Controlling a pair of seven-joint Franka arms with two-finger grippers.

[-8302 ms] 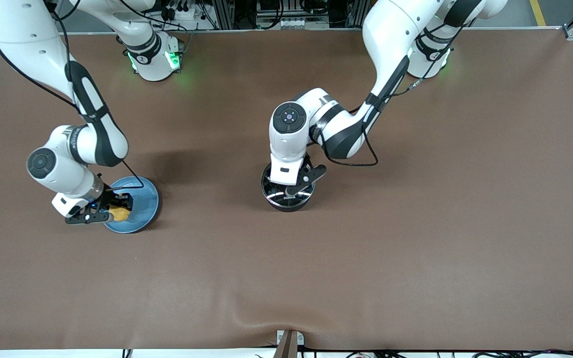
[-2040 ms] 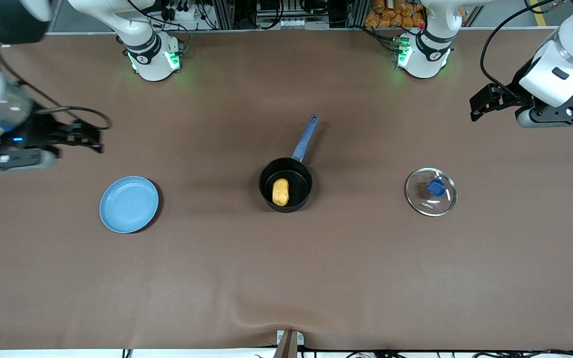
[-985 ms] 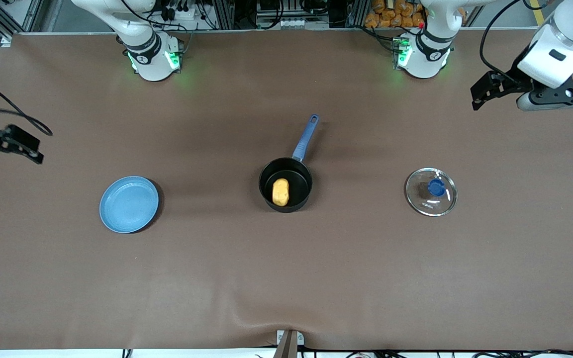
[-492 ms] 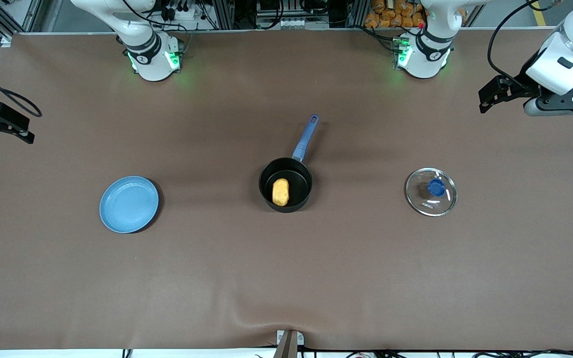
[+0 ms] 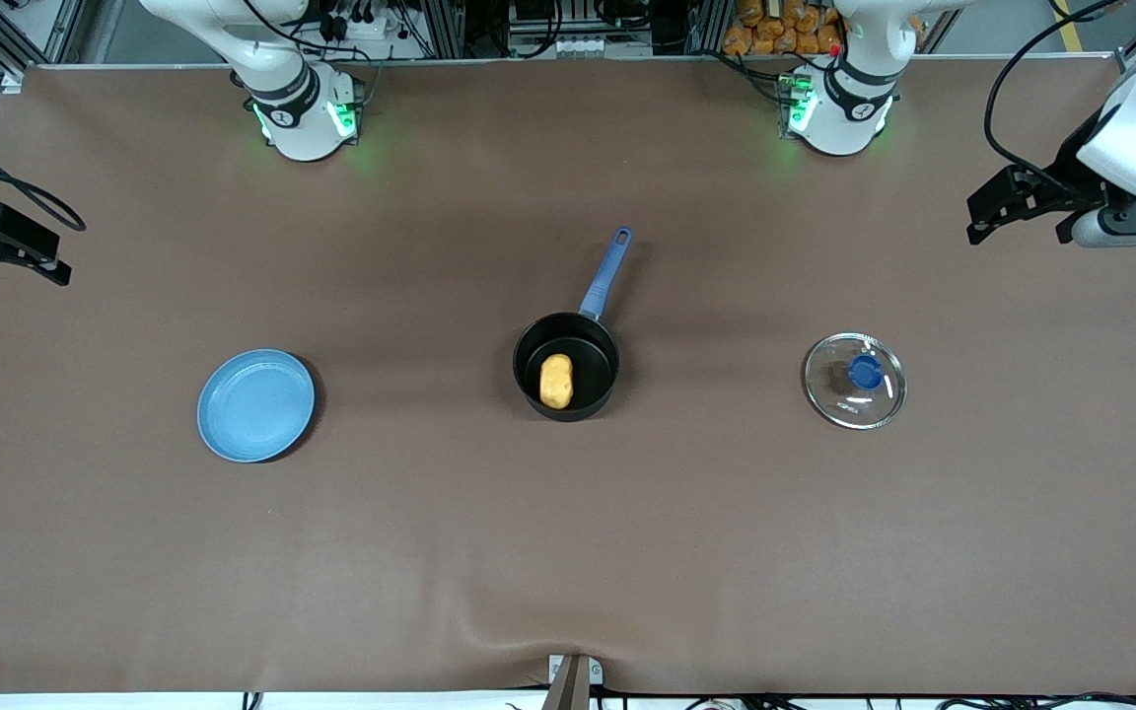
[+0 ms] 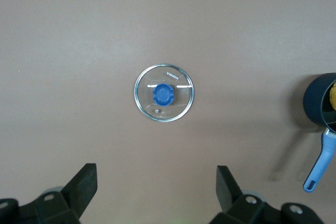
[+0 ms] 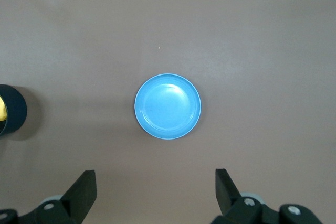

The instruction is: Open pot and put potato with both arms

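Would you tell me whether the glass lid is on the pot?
No, the glass lid lies on the table, apart from the open pot.

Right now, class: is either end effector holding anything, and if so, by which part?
Nothing is held. The left end effector and the right end effector are both open and empty. The potato lies in the pot; the lid rests on the table.

- Brown mat [image 5: 568, 552] covers the whole table, slightly rippled at the edge nearest the front camera.
- Metal frame rails [image 5: 450, 25], cables and equipment along the table's top edge.
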